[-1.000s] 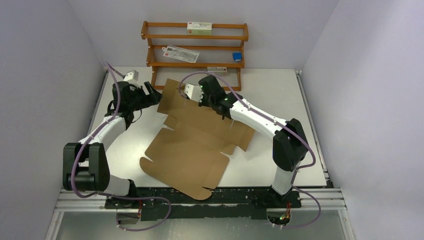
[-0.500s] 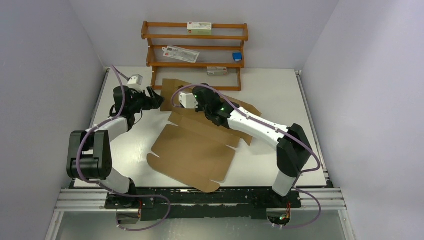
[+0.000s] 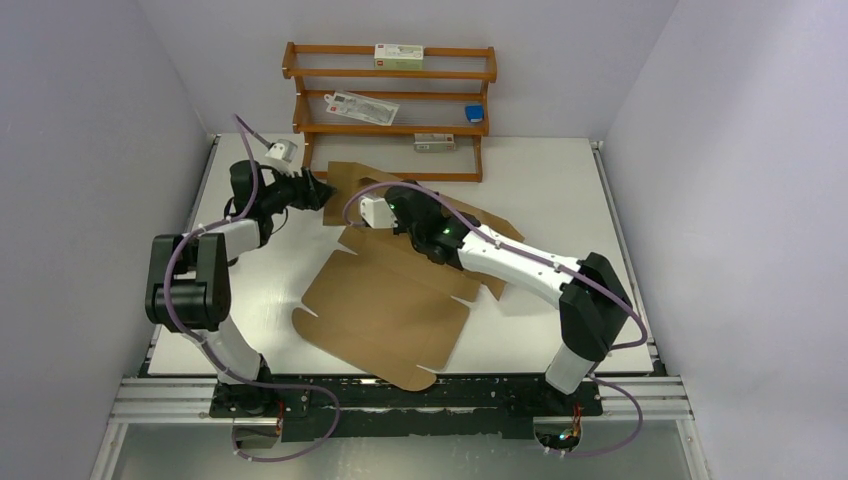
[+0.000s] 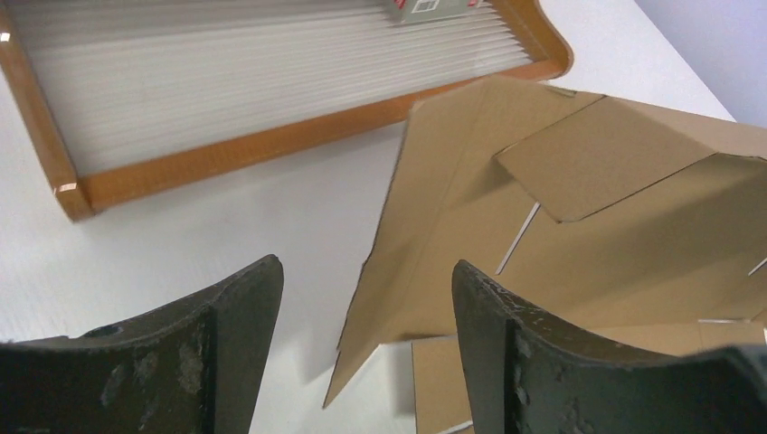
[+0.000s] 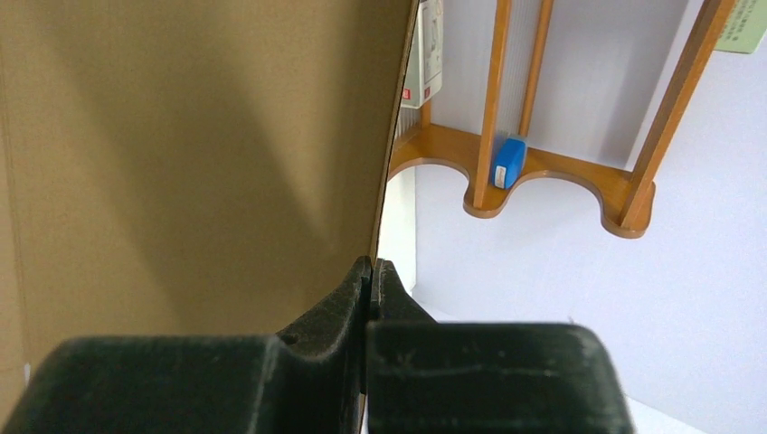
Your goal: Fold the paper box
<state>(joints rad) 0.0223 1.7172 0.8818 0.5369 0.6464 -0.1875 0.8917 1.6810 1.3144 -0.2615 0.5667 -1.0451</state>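
The paper box (image 3: 385, 305) is a brown cardboard sheet, its near part flat on the table and its far panels lifted and tilted. My right gripper (image 3: 398, 212) is shut on the edge of a raised panel; in the right wrist view the jaws (image 5: 371, 268) pinch the edge of the cardboard (image 5: 181, 154). My left gripper (image 3: 320, 190) is open at the far left corner of the sheet. In the left wrist view the fingers (image 4: 366, 267) straddle the pointed lower corner of a raised flap (image 4: 425, 244) without touching it.
A wooden rack (image 3: 390, 100) stands at the back of the table, close behind the lifted panels, holding small packets and a blue item (image 3: 474, 113). The rack also shows in the left wrist view (image 4: 271, 149) and in the right wrist view (image 5: 543, 176). Walls close in on both sides.
The right gripper has moved only a little, keeping the far panels raised. The left gripper has moved back and right towards the raised flap, staying open.
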